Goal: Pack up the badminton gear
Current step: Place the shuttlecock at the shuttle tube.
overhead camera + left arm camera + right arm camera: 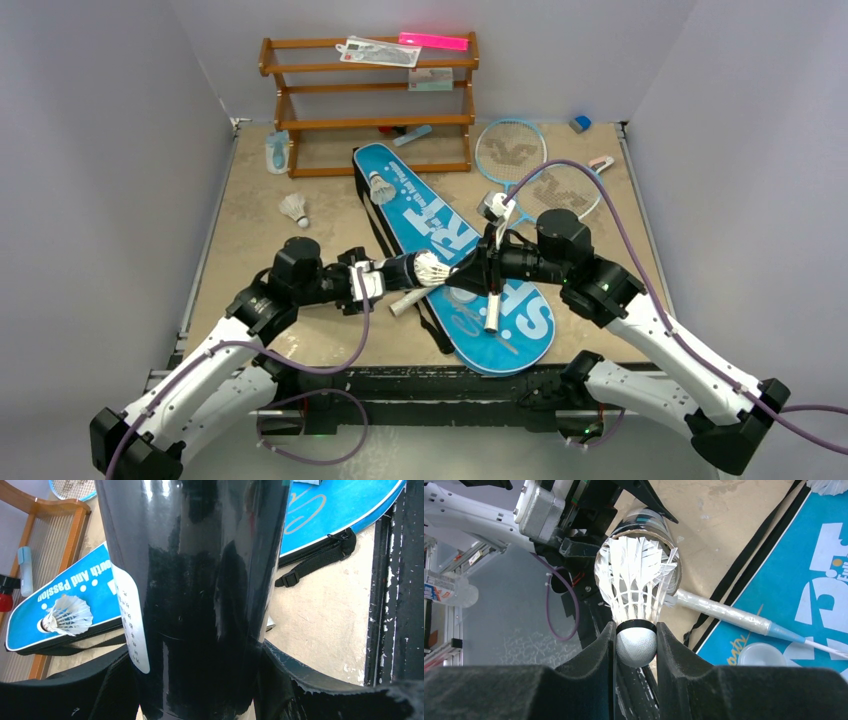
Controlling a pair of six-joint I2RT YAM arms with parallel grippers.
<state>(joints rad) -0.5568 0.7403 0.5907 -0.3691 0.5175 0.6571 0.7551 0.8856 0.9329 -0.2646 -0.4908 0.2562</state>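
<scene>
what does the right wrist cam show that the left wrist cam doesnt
Only right wrist: the right end effector pinching a shuttlecock by its cork, feathers at the open mouth of the black tube, and a racket handle lying beside it. Only left wrist: the tube's white label, the wooden rack and a strap buckle. Both: the black tube and the blue bag.

The blue bag point(440, 215) carries big white letters: "SP" on the near side of the right gripper point(470, 268), "RT" beyond it. Beyond the left gripper point(200, 695), smaller print on it reads "orth And Passion". The white label point(132, 625) on the black tube point(200, 580) is too small to read.
</scene>
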